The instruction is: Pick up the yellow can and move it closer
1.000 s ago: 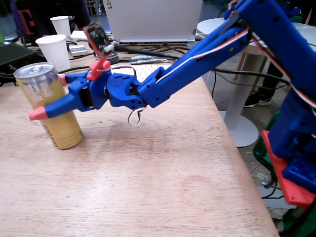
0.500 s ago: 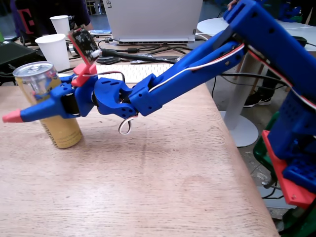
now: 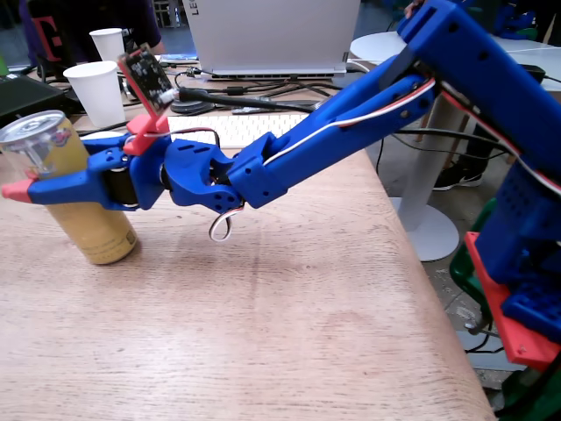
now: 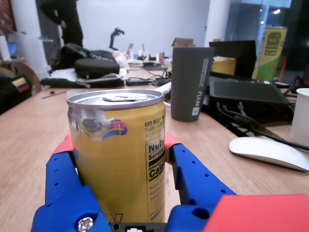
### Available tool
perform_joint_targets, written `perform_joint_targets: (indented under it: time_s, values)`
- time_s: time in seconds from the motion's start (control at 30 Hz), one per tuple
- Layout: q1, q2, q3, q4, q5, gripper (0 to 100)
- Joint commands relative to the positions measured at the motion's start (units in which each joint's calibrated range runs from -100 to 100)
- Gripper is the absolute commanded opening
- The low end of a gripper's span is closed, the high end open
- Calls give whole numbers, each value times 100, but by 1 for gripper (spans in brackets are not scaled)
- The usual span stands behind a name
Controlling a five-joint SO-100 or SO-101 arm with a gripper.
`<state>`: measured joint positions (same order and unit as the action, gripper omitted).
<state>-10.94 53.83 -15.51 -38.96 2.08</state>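
Wrist view: yellow can (image 4: 118, 154) sits between the tool (image 4: 118, 145) fingers, tilted

Your arm stretches far left in the fixed view, gripper (image 3: 35, 180) level, its jaws clamped around the yellow can (image 4: 118, 159)

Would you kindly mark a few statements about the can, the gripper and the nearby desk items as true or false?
1. The yellow can leans away from vertical in the fixed view. True.
2. The gripper has a finger on each side of the can. True.
3. The can lies flat on the wooden table. False: its base still touches the table.
4. A dark grey tumbler stands behind the can in the wrist view. True.
5. The computer mouse is black. False: it is white.
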Motion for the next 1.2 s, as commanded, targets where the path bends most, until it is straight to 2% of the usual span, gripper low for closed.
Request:
perform_joint_targets:
  time_s: [0.0, 0.37, 0.53, 0.67, 0.87, 1.03, 1.17]
  values:
    - [28, -91, -219, 13, 15, 21]
    - [12, -203, -172, 46, -39, 21]
    - [-361, -1403, -190, 2033, -49, 22]
    - [-615, -2012, -172, 2460, -49, 22]
    - [-953, -2844, -172, 3962, -54, 22]
    - [-970, -3247, 102, 4069, -54, 22]
    - [-1630, -4671, 1971, 4069, -54, 22]
